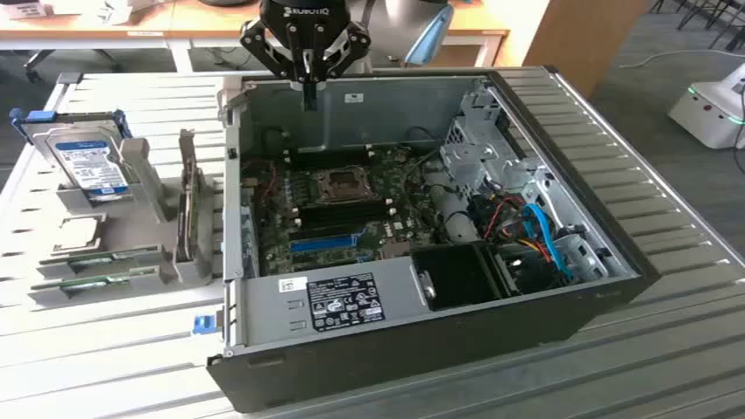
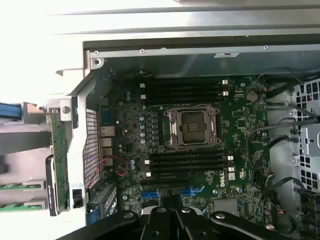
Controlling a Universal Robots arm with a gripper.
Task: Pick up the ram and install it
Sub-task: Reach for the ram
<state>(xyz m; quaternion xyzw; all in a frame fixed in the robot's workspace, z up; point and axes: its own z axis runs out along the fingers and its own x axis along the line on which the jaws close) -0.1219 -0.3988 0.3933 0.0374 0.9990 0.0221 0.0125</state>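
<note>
The ram (image 1: 111, 259) (image 2: 20, 186) stands on its long edge in a grey holder (image 1: 70, 292) on the slatted table (image 1: 664, 349). In the exterior view that is about 8 o'clock from the open computer case (image 1: 407, 349). A second green stick (image 1: 99, 281) (image 2: 20, 206) stands just beside it in the next groove. A hard drive (image 1: 91, 161) with a blue label stands at about 10 o'clock from the case.

The gripper (image 1: 310, 98) (image 2: 170, 205) hangs over the case's far wall, at 12 o'clock in the exterior view and well apart from the ram. Its fingers are pressed together, and nothing is held between them.

Inside the case the motherboard (image 1: 349, 205) lies bare. The empty processor socket (image 1: 345, 182) (image 2: 192, 127) sits between two banks of black memory slots (image 1: 344, 214) (image 2: 187, 165). No stick is seated in the slots in the wrist view. A blue slot (image 1: 324, 241) (image 2: 192, 191) runs at about 6 o'clock from the socket in the exterior view, just past the nearer bank.
</note>
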